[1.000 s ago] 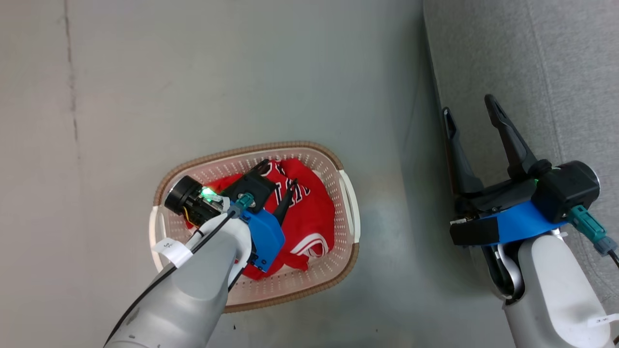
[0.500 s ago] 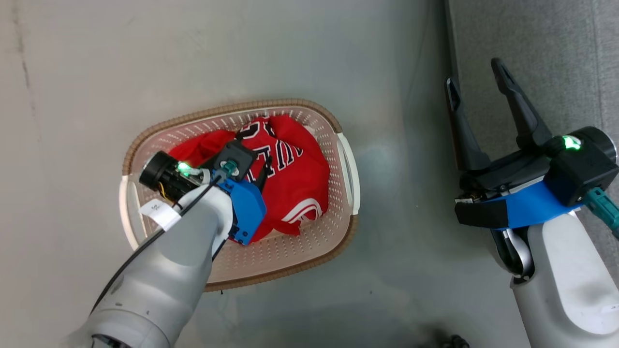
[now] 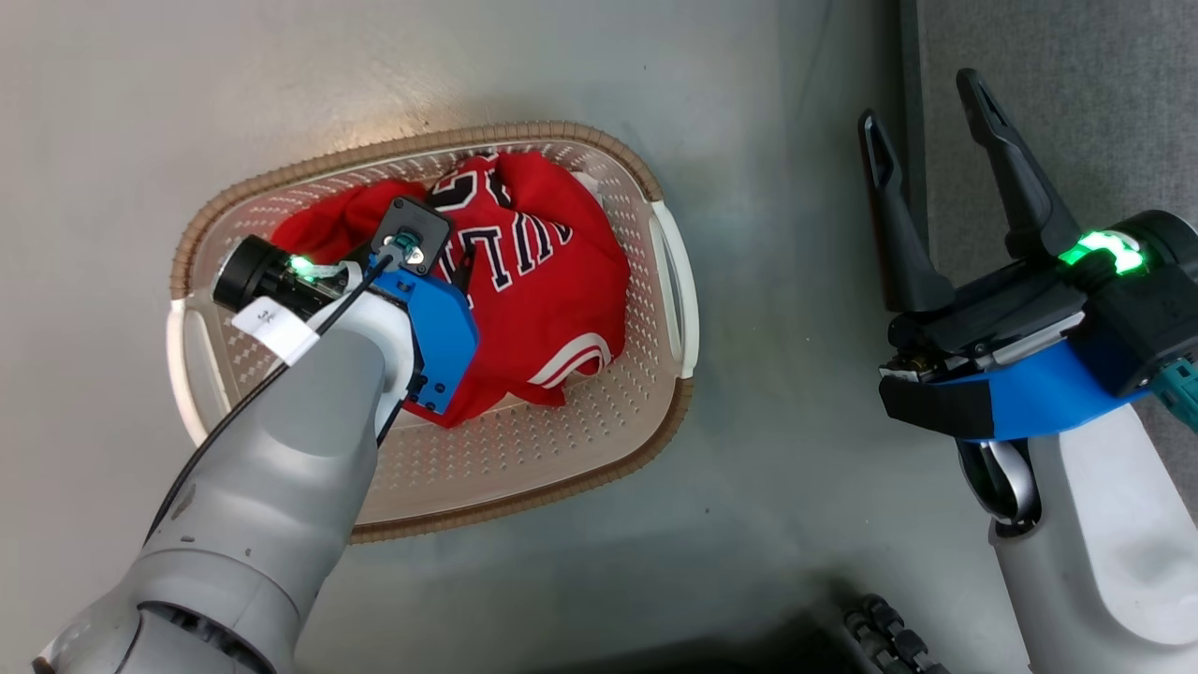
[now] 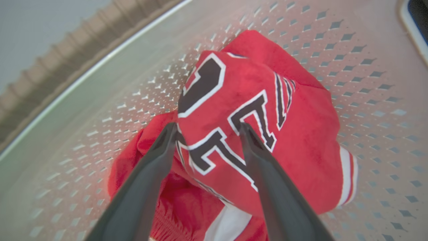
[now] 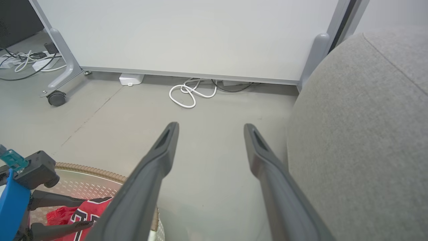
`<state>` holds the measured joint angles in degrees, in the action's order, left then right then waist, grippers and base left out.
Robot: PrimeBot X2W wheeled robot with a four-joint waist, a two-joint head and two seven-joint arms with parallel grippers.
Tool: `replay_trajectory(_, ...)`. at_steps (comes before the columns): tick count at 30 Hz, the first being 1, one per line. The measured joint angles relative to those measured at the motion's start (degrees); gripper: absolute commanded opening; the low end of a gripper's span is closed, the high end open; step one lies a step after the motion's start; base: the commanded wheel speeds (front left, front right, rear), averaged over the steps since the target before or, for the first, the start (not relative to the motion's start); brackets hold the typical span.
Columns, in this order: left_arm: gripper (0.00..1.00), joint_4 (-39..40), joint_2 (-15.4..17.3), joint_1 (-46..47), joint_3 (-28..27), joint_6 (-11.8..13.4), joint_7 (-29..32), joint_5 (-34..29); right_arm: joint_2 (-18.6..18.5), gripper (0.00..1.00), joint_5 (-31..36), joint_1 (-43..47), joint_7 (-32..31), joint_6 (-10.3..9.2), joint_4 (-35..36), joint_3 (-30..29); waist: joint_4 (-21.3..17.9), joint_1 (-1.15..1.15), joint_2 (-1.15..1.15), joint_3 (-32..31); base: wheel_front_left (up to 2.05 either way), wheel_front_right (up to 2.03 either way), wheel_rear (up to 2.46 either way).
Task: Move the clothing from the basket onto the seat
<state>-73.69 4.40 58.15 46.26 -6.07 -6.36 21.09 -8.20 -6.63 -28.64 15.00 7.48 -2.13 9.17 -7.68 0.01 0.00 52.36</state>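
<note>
Red clothing [image 3: 552,281] — blk/wht lettering, wht trim

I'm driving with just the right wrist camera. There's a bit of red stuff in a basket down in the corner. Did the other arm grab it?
Observer: Not yet. In the left wrist view the left gripper is open, and its jaws stand on either side of a hump of the clothing.
Operator: I can see some letters. Is there anything else on it?
Observer: Yes. The head view shows curved white stripes at the heap's near end.
Operator: Is any of it hanging out of the basket?
Observer: No. From the head camera the whole heap lies inside the basket, with bare perforated floor on the near side.
</note>
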Motion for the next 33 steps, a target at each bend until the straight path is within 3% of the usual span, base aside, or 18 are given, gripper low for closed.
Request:
replay_trajectory(7, 1.0, -0.12, 0.29, 0.93, 0.22, 0.13, 4.36, 0.66, -0.01, 1.0, -0.16, -0.18, 0.0, 0.0, 0.86, -0.11, -0.69, 0.0, 0.0, 2.41, 0.0, 0.0, 0.0)
replay_trajectory(16, 1.0, -0.14, -0.19, 1.58, 0.2, -0.45, 4.9, 2.16, 0.26, 1.0, -0.18, -0.18, 0.0, 0.0, 1.26, 0.1, -1.45, 0.0, 0.0, 4.28, 0.0, 0.0, 0.0)
replay_trajectory(17, 0.37, -0.14, -0.19, 1.59, 0.32, -0.45, 4.81, 2.19, 0.31, 1.0, -0.18, -0.18, 0.0, 0.0, 1.29, 0.1, -1.49, 0.0, 0.0, 4.35, 0.0, 0.0, 0.0)
replay_trajectory(18, 0.0, -0.15, -0.19, 1.6, 0.38, -0.45, 4.77, 2.21, 0.36, 1.0, -0.18, -0.18, 0.0, 0.0, 1.33, 0.11, -1.51, 0.0, 0.0, 4.4, 0.0, 0.0, 0.0)
replay_trajectory(33, 0.0, -0.18, -1.12, 1.65, 0.34, -1.01, -1.57, 4.86, 0.64, 1.0, -0.44, -0.22, 0.0, 0.0, -0.16, -0.34, -0.61, -0.01, 0.0, 0.46, 0.0, 0.0, 0.0)
